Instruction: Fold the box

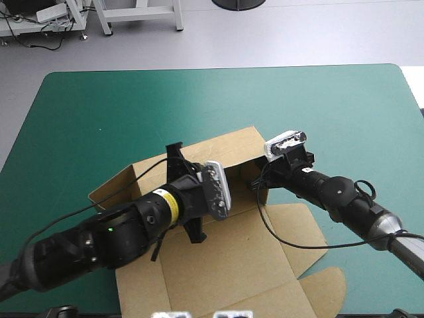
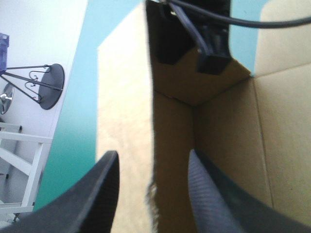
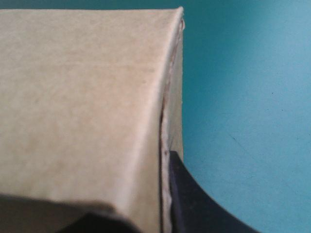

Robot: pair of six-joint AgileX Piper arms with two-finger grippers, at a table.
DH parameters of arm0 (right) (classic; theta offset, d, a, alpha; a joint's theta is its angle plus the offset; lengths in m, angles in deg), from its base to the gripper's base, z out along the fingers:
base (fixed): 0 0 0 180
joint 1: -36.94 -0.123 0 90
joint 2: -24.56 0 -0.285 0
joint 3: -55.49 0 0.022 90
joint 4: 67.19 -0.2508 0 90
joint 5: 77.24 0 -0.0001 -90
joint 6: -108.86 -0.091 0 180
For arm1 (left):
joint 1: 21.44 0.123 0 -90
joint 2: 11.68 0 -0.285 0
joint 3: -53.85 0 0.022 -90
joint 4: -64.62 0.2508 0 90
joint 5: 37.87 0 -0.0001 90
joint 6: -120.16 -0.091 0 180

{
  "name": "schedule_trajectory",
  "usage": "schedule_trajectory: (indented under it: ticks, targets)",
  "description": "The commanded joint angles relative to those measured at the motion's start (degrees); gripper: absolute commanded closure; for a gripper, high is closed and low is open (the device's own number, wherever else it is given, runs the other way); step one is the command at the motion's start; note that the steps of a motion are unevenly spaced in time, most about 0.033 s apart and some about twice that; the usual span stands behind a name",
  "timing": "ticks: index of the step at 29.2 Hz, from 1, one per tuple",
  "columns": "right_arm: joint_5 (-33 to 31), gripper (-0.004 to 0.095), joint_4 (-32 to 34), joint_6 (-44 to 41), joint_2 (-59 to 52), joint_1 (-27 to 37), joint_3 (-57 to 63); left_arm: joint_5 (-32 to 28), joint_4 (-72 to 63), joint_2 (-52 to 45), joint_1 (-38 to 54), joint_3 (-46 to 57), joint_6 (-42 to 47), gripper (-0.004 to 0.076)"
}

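Halfway: brown box set mid-table, 12 o'clock walls raised, lid flat toward 5 o'clock. Left gripper spread astride wall; right gripper clamped on corner wall. Tucking judged outstanding.

The box is brown board, matt and faintly fibrous, ragged at its cut edge. The surface wears a smooth, matt teal-green cover. The left tool has black fingers with a finely ribbed, dull-sheened, rubbery look.
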Motion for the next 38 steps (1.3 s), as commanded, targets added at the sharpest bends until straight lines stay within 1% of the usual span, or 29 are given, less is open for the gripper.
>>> schedule_trajectory:
  ticks: [1,4,5,6,10,12,14,16,20,24,28,31,32,34,35,38]
  targets:
    - [-1.09,0.0933,-0.91,-1.59,-1.21,-0.41,-1.55,-0.90,2.17,-5.23,2.84,-3.48,1.88,0.0396]
    - [-0.72,0.0933,-0.52,-1.73,-1.21,-0.01,-1.55,-0.20,1.77,-6.18,9.61,-3.86,1.57,0.0396]
    - [-2.06,0.0933,-0.52,-1.97,-1.31,1.29,-1.55,-0.77,0.87,-6.18,14.59,-3.86,1.42,0.0396]
    - [-2.86,0.0933,-0.52,-1.97,-1.43,1.95,-1.55,-1.65,-0.36,-6.18,16.96,-3.86,0.94,0.0396]
    - [-6.03,0.0933,1.06,-2.62,-2.91,5.88,-1.55,-10.98,-11.03,-6.18,30.57,-3.87,-0.43,0.0396]
    - [-8.25,0.0933,3.22,-4.23,-3.98,8.18,-1.55,-14.01,-17.78,-6.18,36.73,-3.87,-3.58,0.0396]
    - [-10.85,0.0933,7.49,-7.28,-4.88,10.16,-1.55,-15.05,-23.62,-6.18,43.07,-3.96,-7.40,0.0396]
    - [-12.27,0.0933,13.40,-11.77,-5.49,11.32,-1.55,-14.63,-27.98,-6.18,48.57,-3.96,-10.99,0.0396]
    - [-12.81,0.0933,23.98,-20.30,-6.37,11.60,-1.55,-13.56,-31.36,-6.18,56.40,-4.22,-14.00,0.0396]
    - [-15.02,0.0933,28.72,-24.49,-7.09,11.60,-2.31,-12.35,-31.53,-6.18,62.38,-4.45,-14.14,0.0396]
    - [-22.24,0.0932,34.17,-29.15,-7.04,11.60,-6.48,-10.80,-31.53,-6.18,66.53,-4.45,-14.02,0.0396]
    - [-28.75,0.0932,42.66,-36.00,-6.80,11.60,-12.12,-11.05,-31.62,-6.07,69.38,-4.45,-14.02,0.0397]
    - [-31.60,0.0932,47.08,-39.39,-6.45,11.60,-14.64,-11.19,-31.77,-6.07,70.11,-4.45,-14.02,0.0399]
    - [-38.58,0.0932,55.69,-45.34,-5.41,11.60,-19.64,-12.29,-33.05,-6.07,70.90,-4.45,-14.02,0.0401]
    - [-42.77,0.0933,58.63,-47.48,-4.29,11.60,-23.07,-12.42,-33.28,-6.07,70.96,-4.45,-14.19,0.0401]
    - [-55.01,0.0933,62.30,-48.31,-0.38,11.60,-30.95,-12.58,-33.28,-6.07,70.96,-4.45,-14.62,0.0403]
